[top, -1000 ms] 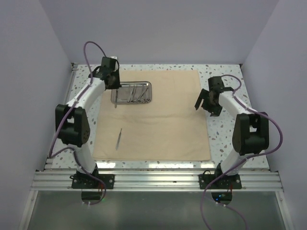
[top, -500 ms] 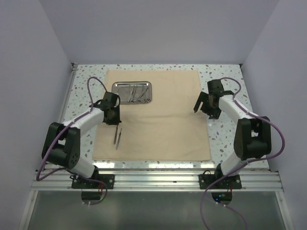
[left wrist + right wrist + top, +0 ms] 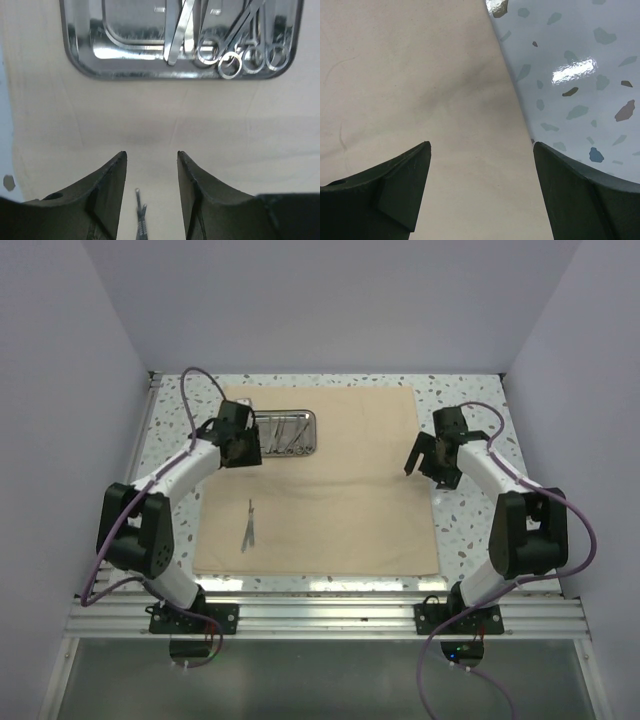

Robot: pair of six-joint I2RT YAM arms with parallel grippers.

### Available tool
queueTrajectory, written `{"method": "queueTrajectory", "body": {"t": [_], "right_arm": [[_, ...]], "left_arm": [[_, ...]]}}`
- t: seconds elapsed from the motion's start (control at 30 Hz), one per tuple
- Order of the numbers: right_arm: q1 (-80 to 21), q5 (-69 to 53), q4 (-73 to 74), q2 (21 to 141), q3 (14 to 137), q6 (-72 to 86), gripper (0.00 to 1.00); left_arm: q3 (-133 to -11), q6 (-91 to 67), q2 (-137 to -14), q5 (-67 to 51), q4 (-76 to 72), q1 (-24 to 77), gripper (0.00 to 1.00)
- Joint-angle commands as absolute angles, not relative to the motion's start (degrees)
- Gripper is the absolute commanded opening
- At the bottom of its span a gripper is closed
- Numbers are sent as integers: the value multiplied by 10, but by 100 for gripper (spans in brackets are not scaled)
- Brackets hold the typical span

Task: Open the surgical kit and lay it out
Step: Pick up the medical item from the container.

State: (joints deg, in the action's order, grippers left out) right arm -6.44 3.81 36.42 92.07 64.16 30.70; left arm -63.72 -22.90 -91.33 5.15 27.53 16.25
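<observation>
Several instruments sit crowded at one end of the tray, ring handles overlapping and a pair of tweezers leaning across them, and that is where I expect trouble. My left pincer is released, with nothing between its fingers, and it hovers over the cloth just short of the tray's near rim. If I drop in for one piece, I judge I could pinch two at once, or hook a ring and drag its neighbour out with it. Thin polished steel is also likely to slip or swing in the grip on the way over. Coming down too close to the rim could shove the tray along the cloth and rumple it.

Behind the left pincer, what looks like two laid-out pieces lie close together on the cloth's left part. A low pass back over them could sweep them out of line.

My right pincer is spread wide and empty over the cloth's right edge, where it meets the speckled counter. If it dips there, it could snag that edge and tug the whole cloth, shifting tray and pieces together.
</observation>
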Motion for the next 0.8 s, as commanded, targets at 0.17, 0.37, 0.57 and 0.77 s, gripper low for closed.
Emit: {"method": "queueTrajectory", "body": {"t": [0.17, 0.37, 0.57, 0.77], "right_arm": [[-61, 72, 370, 904, 662, 294, 88], [-57, 84, 384, 908, 679, 285, 88], [-53, 92, 388, 925, 689, 283, 88], [-48, 94, 389, 950, 708, 284, 88]], "left_arm": [[-921, -194, -1134, 65, 283, 157, 46], [-1148, -192, -1300, 65, 325, 150, 44], [-1284, -191, -1397, 72, 352, 143, 44], [-1278, -190, -1413, 79, 342, 136, 43]]}}
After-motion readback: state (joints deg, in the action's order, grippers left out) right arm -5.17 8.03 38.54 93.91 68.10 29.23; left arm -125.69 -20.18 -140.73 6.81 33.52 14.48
